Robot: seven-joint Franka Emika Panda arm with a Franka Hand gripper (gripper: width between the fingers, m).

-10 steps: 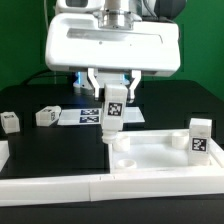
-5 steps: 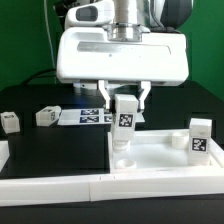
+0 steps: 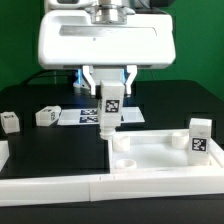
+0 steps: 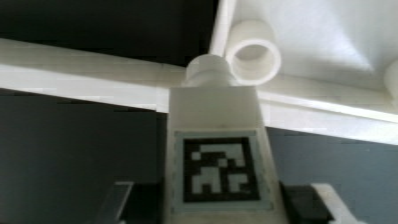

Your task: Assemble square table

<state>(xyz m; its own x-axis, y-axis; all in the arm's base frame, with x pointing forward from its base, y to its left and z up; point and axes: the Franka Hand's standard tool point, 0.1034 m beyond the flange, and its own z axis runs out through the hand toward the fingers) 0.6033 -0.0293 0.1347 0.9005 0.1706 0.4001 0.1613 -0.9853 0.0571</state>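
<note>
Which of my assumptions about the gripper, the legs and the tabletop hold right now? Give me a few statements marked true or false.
1. The gripper holds a tagged leg upright. True.
2. That leg's tip is seated in the corner hole of the tabletop. False: the wrist view shows the tip beside the hole, not in it.
3. A second leg stands upright on the tabletop at the exterior view's right. True.
4. No legs lie on the black table. False: two loose legs lie on it at the exterior view's left.
</note>
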